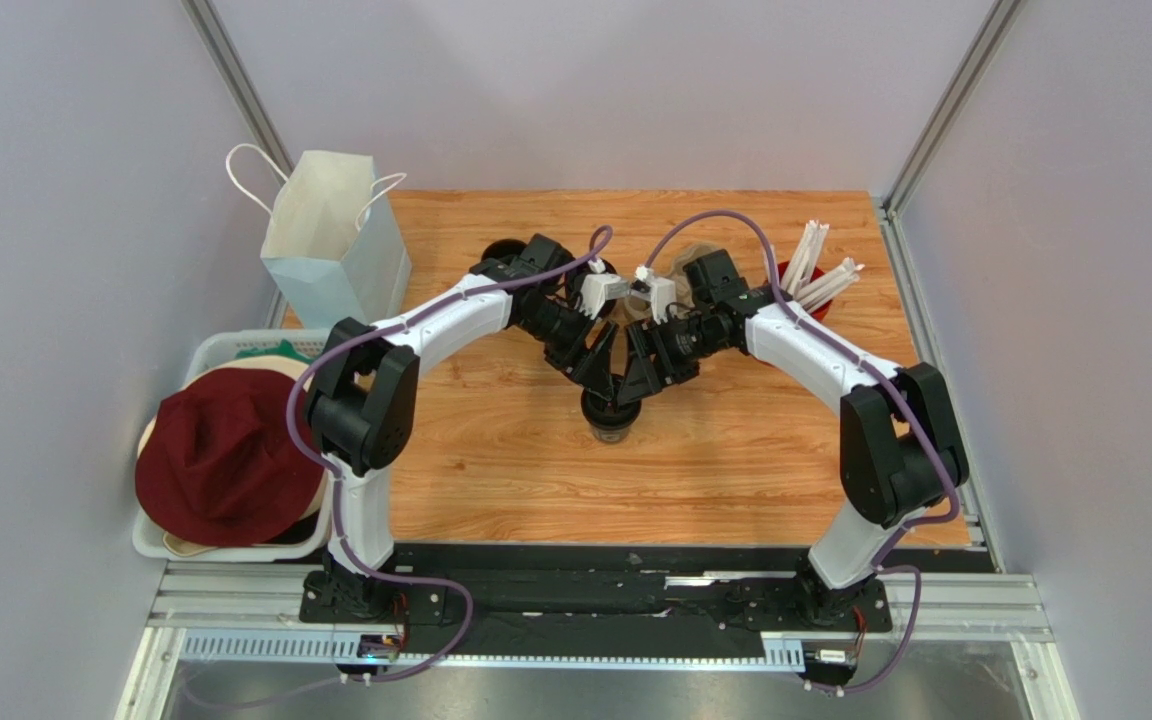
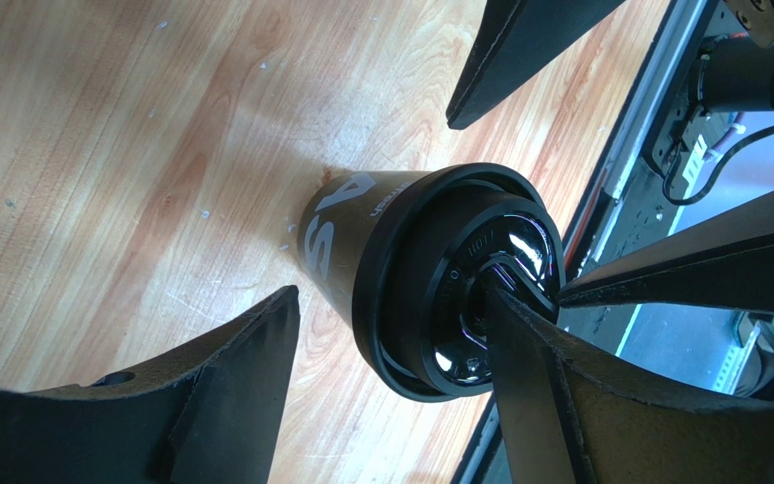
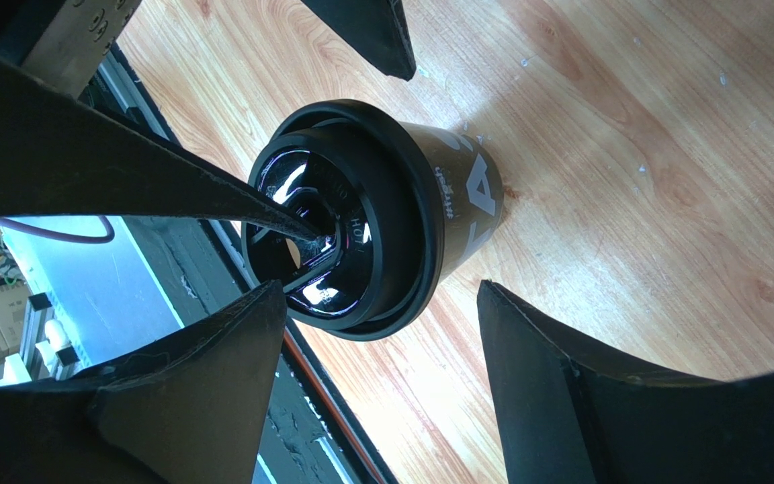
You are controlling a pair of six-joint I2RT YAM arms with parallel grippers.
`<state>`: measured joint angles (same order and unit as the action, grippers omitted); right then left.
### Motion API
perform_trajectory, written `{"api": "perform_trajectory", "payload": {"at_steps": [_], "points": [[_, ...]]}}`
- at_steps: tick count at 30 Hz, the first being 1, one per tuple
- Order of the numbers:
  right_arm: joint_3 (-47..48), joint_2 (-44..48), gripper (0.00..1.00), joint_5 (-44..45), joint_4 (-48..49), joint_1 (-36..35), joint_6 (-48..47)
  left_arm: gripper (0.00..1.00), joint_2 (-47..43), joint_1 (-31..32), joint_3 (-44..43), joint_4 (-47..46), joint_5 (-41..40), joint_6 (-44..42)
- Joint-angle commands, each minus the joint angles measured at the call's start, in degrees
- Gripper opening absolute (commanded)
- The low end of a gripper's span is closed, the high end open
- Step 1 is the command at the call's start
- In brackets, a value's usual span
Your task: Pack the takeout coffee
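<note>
Takeout coffee point(image 1: 611, 416) stands upright mid-desk point(image 1: 507, 450), black lid point(image 2: 512, 242) on, well right of the white paper bag point(image 1: 330, 233). Left claw point(image 2: 391, 303) and right claw point(image 3: 381, 292) hover spread around it, pinching nothing. Likely light, thin-walled and crushable with a slick lid, so grip the wall below the rim, gently

Lidded black takeout coffee point(image 1: 611, 422) upright on table point(image 1: 507, 465)

Takeout coffee point(image 1: 611, 417) is crowded from above: left gripper point(image 2: 391, 295) and right gripper point(image 3: 381, 287) both straddle it, jaws spread, 4 fingers ringing the lid. Table point(image 1: 537, 480) on the near side is bare wood. White paper bag point(image 1: 330, 240) blocks the far-left corner, red holder point(image 1: 808, 285) the far-right.
</note>
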<state>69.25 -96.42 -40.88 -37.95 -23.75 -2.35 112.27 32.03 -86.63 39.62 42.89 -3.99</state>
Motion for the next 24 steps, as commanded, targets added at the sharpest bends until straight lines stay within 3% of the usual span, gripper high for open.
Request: {"api": "perform_trajectory", "payload": {"at_steps": [1, 14, 24], "points": [[0.4, -0.3, 0.73, -0.2, 2.1, -0.3, 0.5, 0.76, -3.5, -0.5, 0.1, -0.8, 1.6, -2.6], [2.0, -1.6, 0.73, -0.9, 1.2, -0.3, 0.7, 0.79, -5.3, -1.8, -2.4, -3.3, 8.6, -0.1], [5.4, -3.3, 0.73, -1.3, 0.4, -0.2, 1.6, 0.78, -8.5, -7.1, 3.2, -3.1, 2.6, -2.4]]}}
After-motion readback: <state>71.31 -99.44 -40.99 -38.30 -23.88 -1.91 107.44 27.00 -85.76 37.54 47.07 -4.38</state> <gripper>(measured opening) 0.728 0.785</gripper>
